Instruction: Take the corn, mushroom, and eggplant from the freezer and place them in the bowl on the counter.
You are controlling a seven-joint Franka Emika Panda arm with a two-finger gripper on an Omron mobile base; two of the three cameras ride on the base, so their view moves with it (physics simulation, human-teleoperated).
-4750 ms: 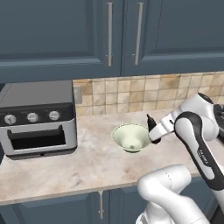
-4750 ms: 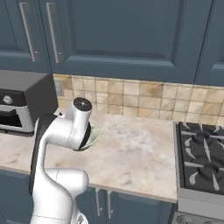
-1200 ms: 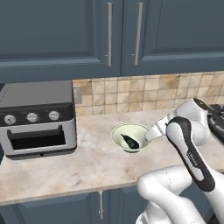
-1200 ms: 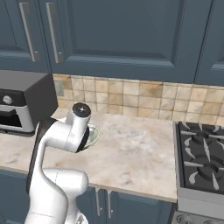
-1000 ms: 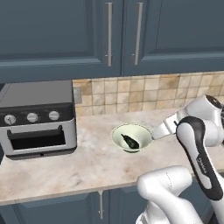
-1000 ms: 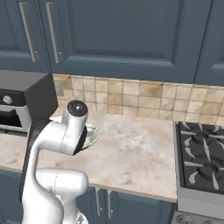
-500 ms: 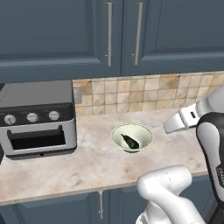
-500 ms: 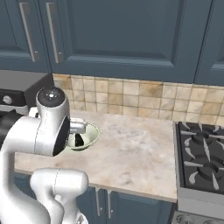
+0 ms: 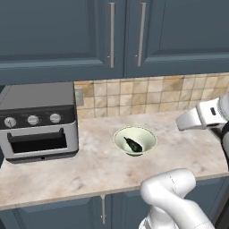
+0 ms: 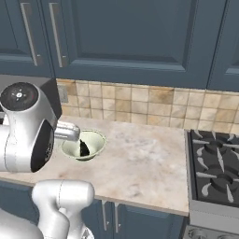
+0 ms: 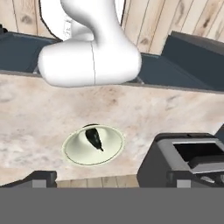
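The pale bowl (image 9: 146, 134) stands on the beige counter (image 9: 89, 166), and the small dark eggplant (image 9: 132, 143) lies inside it. The right base view has the bowl (image 10: 96, 140) and eggplant (image 10: 84, 148) partly behind my white arm. From high above, the hand view looks down on the bowl (image 11: 111, 146) with the eggplant (image 11: 93, 138) in it. My gripper (image 11: 109, 180) is open, its fingertips (image 11: 41, 178) far apart and well clear of the bowl, holding nothing. The corn, the mushroom and the freezer are out of view.
A grey toaster oven (image 9: 38, 120) sits on the counter left of the bowl. A gas stove (image 10: 217, 172) borders the counter on the right. Dark blue wall cabinets (image 9: 112, 36) hang above the tiled backsplash.
The bowl was bare in the oldest frames and now holds the eggplant. Over the last second my arm has lifted up and away from the bowl, jaws wide.
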